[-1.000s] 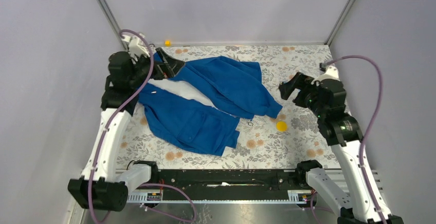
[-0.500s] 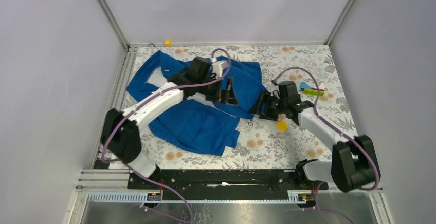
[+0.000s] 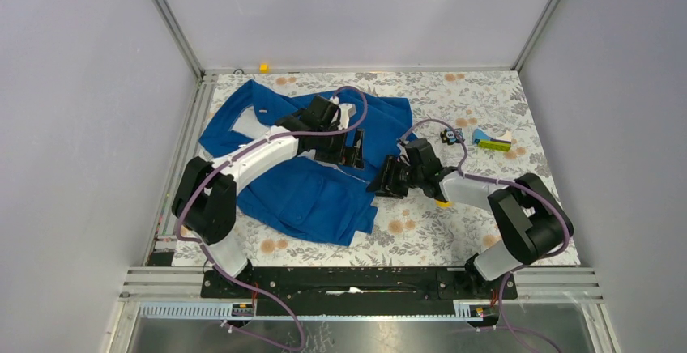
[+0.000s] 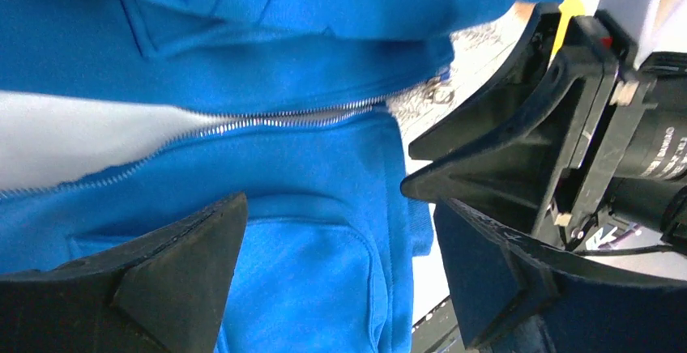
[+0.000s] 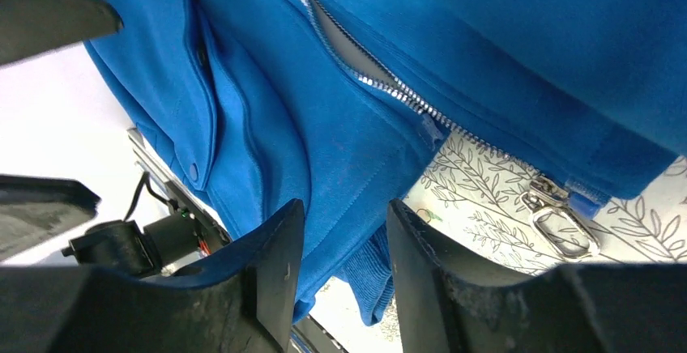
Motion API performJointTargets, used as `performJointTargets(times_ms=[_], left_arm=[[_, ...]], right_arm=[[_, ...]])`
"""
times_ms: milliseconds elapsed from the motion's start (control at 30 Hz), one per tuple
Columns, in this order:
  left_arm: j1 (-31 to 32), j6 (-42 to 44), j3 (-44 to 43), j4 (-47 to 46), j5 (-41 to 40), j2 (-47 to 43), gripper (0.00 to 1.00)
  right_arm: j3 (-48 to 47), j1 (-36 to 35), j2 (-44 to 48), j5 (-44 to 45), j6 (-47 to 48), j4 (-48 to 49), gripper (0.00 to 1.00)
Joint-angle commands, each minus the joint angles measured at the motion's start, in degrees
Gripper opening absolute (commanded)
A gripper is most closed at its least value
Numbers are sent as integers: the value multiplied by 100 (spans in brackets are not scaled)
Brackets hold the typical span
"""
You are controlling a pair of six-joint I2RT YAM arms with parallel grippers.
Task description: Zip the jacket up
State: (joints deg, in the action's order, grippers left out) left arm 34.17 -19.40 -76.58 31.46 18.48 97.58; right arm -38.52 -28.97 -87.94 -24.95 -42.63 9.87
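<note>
The royal-blue jacket lies spread on the left half of the table, its front unzipped and the white lining showing. Zipper teeth run across the left wrist view. My left gripper hovers over the middle of the jacket, jaws wide open with only flat fabric below. My right gripper is at the jacket's lower hem corner. Its jaws stand narrowed but apart, blue hem fabric in the gap. A silvery pull lies on the cloth just right of that gripper.
A yellow ball peeks out beside the right arm. A green and blue object and a small dark item lie at the back right. A small yellow piece sits at the back edge. The black rail runs along the front.
Both arms swung in from the sides over the jacket. The right gripper moved left to the hem corner and its jaws narrowed. The left gripper stayed wide open.
</note>
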Motion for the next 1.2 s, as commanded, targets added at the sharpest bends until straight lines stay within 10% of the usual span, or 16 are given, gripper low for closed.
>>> performJointTargets(times_ms=[0,333,500,700,1167], left_arm=[[19,-22,253,-389,65,-200,92],[2,-36,281,-422,230,-251,92],[2,-12,315,-430,69,-313,92],[6,-359,444,-577,261,-491,90],[213,-2766,3354,-3229,1017,-1392,61]], right_arm=[[197,-64,-231,100,-704,782,46],[307,-73,-868,-65,-1119,1594,30],[405,-80,-920,-88,-1025,1589,46],[489,-90,-850,59,-738,1614,38],[1352,-900,-1055,-396,-766,3615,8]])
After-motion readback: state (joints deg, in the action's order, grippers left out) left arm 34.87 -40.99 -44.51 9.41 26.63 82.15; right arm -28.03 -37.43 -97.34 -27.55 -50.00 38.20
